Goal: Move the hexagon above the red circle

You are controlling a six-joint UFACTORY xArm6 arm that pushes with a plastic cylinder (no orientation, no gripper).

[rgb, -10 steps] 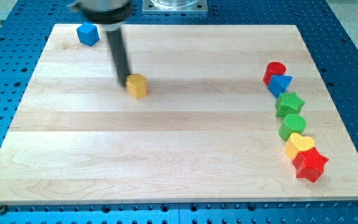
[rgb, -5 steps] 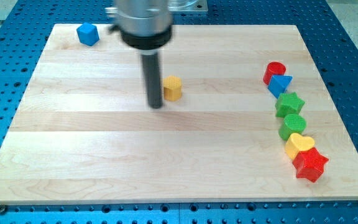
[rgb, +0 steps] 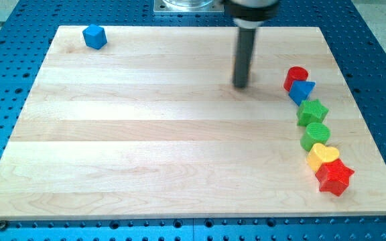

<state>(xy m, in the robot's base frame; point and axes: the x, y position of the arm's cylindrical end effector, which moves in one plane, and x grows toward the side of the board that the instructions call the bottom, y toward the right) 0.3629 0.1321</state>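
Resting my tip (rgb: 241,86) on the tabletop (rgb: 146,154) left of the red circle (rgb: 296,76), tool being a bare rod holding nothing, hexagon barely showing, mostly hidden behind it, and risking blindly shoving the red circle into the blue triangle (rgb: 303,90).

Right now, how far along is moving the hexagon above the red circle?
Done: the hexagon is pushed right, closer to the red circle; no block sits toward the view's top of the red circle. In hand: my tip stands apart, to the view's left of it; the hexagon barely shows, mostly hidden behind the rod. Left: placing it there.
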